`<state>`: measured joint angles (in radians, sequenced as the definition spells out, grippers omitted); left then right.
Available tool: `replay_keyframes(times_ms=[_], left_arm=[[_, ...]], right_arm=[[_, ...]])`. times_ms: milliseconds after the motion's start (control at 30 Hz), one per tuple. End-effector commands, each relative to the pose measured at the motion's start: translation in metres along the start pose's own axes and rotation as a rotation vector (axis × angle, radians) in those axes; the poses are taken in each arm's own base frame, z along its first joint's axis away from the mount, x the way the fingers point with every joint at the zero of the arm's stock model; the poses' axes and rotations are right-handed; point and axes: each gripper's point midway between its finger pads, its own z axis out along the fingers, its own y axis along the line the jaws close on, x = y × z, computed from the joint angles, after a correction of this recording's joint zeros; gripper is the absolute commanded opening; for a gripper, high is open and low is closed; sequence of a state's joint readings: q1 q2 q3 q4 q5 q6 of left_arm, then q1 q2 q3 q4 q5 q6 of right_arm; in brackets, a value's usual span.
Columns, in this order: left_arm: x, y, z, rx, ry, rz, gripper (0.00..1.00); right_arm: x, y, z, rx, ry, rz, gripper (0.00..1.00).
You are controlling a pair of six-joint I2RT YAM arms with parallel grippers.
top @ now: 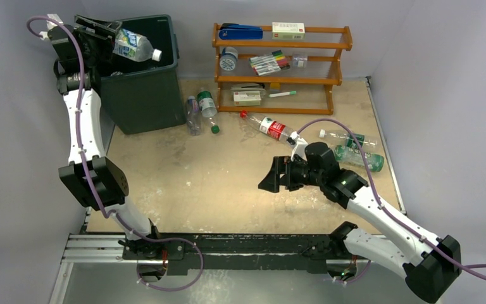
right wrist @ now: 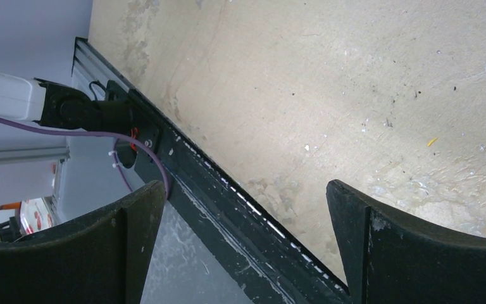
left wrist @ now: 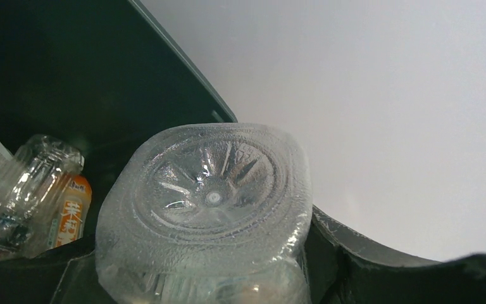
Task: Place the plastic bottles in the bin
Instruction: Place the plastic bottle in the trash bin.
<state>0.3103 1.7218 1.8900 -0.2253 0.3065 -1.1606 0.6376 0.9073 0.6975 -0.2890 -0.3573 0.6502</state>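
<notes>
Over the bin (top: pixel 144 101), far left corner of the table (top: pixel 183 183): left gripper (top: pixel 110 34), jaws about half closed, clamped on the base end of the held bottle (top: pixel 136 45). Held bottle lies nearly level, with a blue-green label and a white cap pointing right and slightly down. Its whole length sits above the bin's mouth.

Left wrist view: the held bottle's moulded clear base fills the centre, pressed between the dark fingers (left wrist: pixel 354 253). Below and to the left, inside the bin, lie an orange-label bottle (left wrist: pixel 69 215) and a ribbed bottle (left wrist: pixel 38 168), the two touching.

Table, just right of the bin: clear bottle (top: pixel 193 115) and green-cap bottle (top: pixel 209 113), side by side, well apart from either gripper.

Table, in front of the rack (top: pixel 281 79): red-label bottle (top: pixel 269 128) on its side, red cap to the left, near the right arm's wrist but apart from it.

Table, right side: pale bottle (top: pixel 347 137) and green-label bottle (top: pixel 357 158), lying near each other just beyond the right arm.

Table, centre-right: right gripper (top: pixel 267 176), jaws spread wide, nothing between them, pointing left over bare tabletop.

Right wrist view: both of its fingers (right wrist: pixel 405 253) frame bare tabletop and the black rail (right wrist: pixel 228 209) at the near edge. The red-label bottle is the nearest to this gripper; it lies behind the jaws and does not touch them.
</notes>
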Motion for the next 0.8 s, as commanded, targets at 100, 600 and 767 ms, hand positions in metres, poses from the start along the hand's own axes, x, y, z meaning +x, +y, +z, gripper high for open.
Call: replay_keyframes(times_ms=[100, 600, 767], left_arm=[[-0.03, -0.015, 0.002, 0.011, -0.106, 0.108, 0.59], [-0.035, -0.004, 0.012, -0.065, -0.074, 0.176, 0.81], [-0.037, -0.017, 0.002, -0.029, -0.057, 0.162, 0.82]], right_arm=[[0.0, 0.007, -0.002, -0.039, -0.013, -0.006, 1.0], [0.002, 0.004, 0.003, -0.033, -0.004, 0.002, 1.0], [0.002, 0.003, 0.006, -0.034, 0.004, 0.0, 1.0]])
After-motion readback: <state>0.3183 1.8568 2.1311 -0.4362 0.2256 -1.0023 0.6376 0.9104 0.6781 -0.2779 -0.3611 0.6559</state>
